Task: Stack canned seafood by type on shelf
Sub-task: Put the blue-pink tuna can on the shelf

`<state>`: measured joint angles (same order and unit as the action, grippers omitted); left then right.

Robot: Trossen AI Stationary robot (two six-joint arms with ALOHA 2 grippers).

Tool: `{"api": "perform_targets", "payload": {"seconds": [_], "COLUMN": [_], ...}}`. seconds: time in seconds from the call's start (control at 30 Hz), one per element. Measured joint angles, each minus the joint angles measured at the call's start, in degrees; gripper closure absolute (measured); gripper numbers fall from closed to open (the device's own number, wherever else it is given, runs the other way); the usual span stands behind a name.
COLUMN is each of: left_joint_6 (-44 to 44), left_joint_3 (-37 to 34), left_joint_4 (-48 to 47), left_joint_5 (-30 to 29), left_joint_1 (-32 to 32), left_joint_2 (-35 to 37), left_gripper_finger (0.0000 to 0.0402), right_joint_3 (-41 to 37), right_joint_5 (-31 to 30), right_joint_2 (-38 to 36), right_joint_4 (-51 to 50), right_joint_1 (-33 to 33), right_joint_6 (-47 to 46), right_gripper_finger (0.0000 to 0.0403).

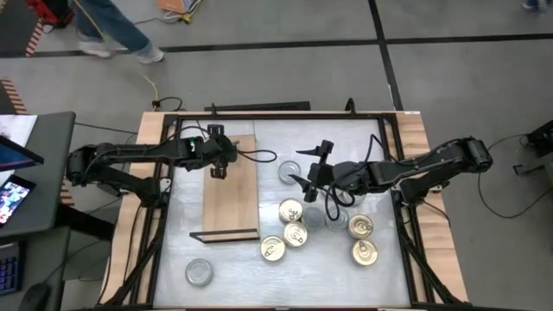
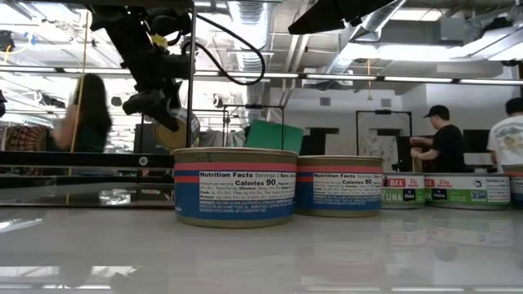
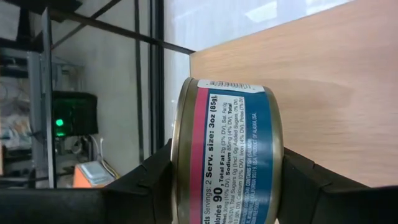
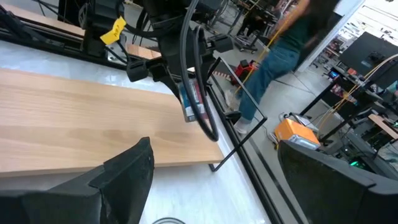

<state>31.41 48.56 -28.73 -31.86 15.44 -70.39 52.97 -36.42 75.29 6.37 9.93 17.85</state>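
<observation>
Tin (image 3: pixel 230 152), blue and pink label, sits clamped between your left pincer's (image 3: pixel 227 186) two dark fingers (image 3: pixel 149 186), one on each flat face. It's turned on edge: flat faces point sideways, axis runs level across the jaws, rim down toward the shelf (image 1: pixel 232 186). From overhead the pincer hides the tin; you only see the arm ending over the shelf's far end, about 10 o'clock from the tabletop's (image 1: pixel 346 138) centre. The tin's bottom edge is cut off in the left wrist view, so you cannot tell whether it touches the board. In the right wrist view it shows small, hanging just above the wood.

Shelf lies with its long axis running 12 to 6, left of centre, no tin visible on it.

Your right pincer (image 1: pixel 313 173) hovers near centre, at roughly 12 o'clock from the loose tins, fingers spread wide, holding nothing.

Gold-topped tins (image 1: pixel 292 210) cluster at 4 to 5 o'clock of centre, upright, lids up. One silver-grey tin (image 1: pixel 289 171) stands just beyond them toward 12, partly under the right arm; another (image 1: pixel 198 272) stands alone at 7 o'clock near the front edge. At least one more silver-grey top is half hidden among the gold ones.

In the low view, two near tins (image 2: pixel 235 186) stand upright; farther ones are cut off at the right edge.

People (image 2: pixel 445 147) show in the room behind.
</observation>
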Motion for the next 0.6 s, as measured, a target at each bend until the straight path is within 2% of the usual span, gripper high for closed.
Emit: {"api": "perform_targets", "payload": {"seconds": [0.37,0.6], "left_joint_6": [-4.0,-5.38], "left_joint_3": [0.0,0.02], "left_joint_4": [-1.82,-3.65], "left_joint_5": [3.97,6.21], "left_joint_1": [-0.02,-0.09], "left_joint_2": [0.0,0.06], "left_gripper_finger": [0.0149,0.0137], "right_joint_3": [0.0,0.0], "right_joint_5": [0.02,0.45], "right_joint_2": [0.0,0.0], "right_joint_4": [0.02,0.02], "right_joint_1": [-0.06,-0.69], "right_joint_6": [-0.26,-0.45], "right_gripper_finger": [0.0031,0.0031]}}
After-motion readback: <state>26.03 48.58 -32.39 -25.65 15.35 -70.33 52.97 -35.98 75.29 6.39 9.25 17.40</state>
